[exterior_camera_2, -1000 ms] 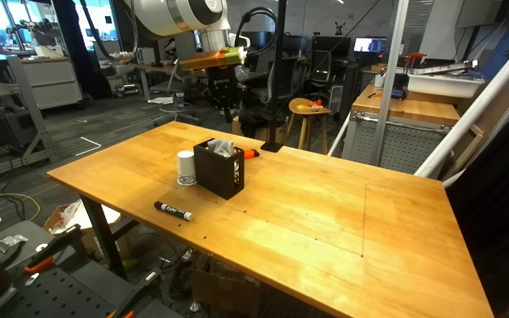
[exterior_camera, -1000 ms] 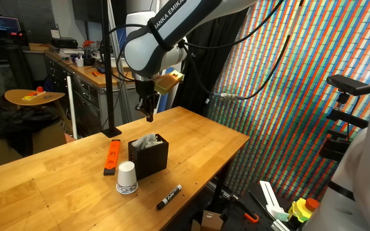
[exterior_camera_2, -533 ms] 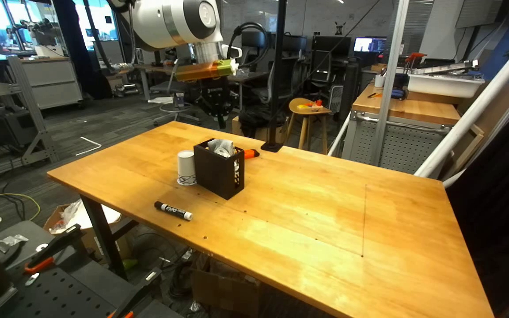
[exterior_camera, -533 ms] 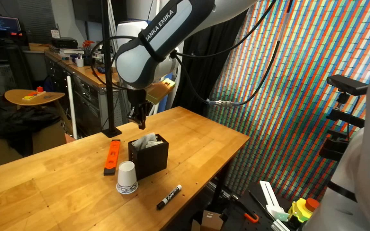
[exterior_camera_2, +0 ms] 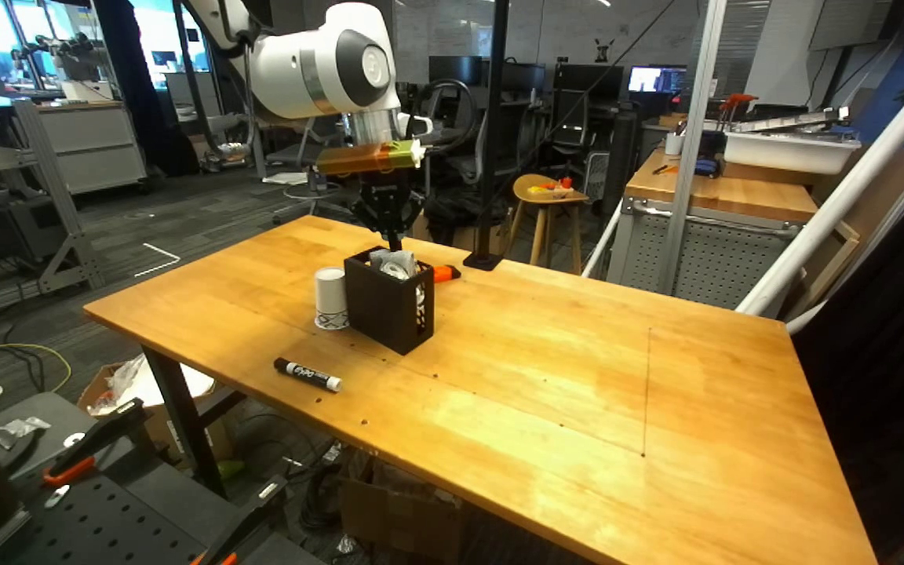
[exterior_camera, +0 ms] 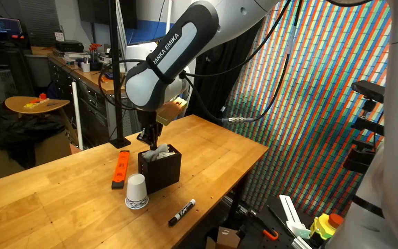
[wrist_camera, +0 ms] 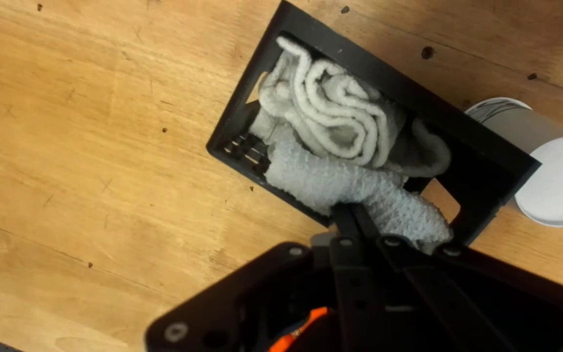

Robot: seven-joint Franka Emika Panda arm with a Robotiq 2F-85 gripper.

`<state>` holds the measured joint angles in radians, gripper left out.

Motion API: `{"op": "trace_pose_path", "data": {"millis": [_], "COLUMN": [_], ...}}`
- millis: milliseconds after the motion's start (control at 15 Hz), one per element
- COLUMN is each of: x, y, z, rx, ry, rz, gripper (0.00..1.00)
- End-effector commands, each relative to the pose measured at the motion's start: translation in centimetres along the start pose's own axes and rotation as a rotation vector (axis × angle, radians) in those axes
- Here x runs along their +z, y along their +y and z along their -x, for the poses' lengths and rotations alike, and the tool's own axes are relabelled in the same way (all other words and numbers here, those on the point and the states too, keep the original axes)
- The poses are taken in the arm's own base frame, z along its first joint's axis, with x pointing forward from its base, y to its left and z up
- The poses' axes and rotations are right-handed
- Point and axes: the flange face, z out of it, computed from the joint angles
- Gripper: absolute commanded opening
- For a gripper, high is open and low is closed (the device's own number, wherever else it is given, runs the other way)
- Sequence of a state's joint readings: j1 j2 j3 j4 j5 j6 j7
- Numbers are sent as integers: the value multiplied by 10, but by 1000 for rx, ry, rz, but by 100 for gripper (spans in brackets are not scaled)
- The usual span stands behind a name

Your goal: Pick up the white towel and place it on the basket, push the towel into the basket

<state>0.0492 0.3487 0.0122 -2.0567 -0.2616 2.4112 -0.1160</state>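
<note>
Well, in the wrist view I see the gripper [wrist_camera: 350, 210], its fingers pressed together, touching the towel [wrist_camera: 340, 178], which lies bunched inside the basket [wrist_camera: 389, 80]. In an exterior view, the level [exterior_camera: 121, 170] lies near the upturned cup [exterior_camera: 136, 188], itself just beside the basket; in an exterior view, the marker [exterior_camera_2: 308, 375] lies near the edge of the worktop [exterior_camera_2: 577, 337].

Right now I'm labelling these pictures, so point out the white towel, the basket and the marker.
White towel [wrist_camera: 335, 180]: wrist view, on a textured fold.
Basket [exterior_camera: 164, 173]: in an exterior view, on its broad side wall.
Marker [exterior_camera: 182, 212]: in an exterior view, on its barrel's middle.
</note>
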Motion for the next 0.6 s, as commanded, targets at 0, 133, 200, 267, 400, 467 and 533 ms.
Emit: {"op": "trace_pose_path", "data": {"millis": [0,133,200,267,400,467,533], "x": [1,-1,-1,0,3,4,5], "y": [5,6,7,7,5,3,2], "z": [1,3,3,4,6,6,7], "rx": [20,26,28,32,38,40,43], "ry": [9,8,7,6,0,-1,-2], "rz": [7,9,10,8,3,-1,-5], "gripper": [6,6,6,6,6,6,6]}}
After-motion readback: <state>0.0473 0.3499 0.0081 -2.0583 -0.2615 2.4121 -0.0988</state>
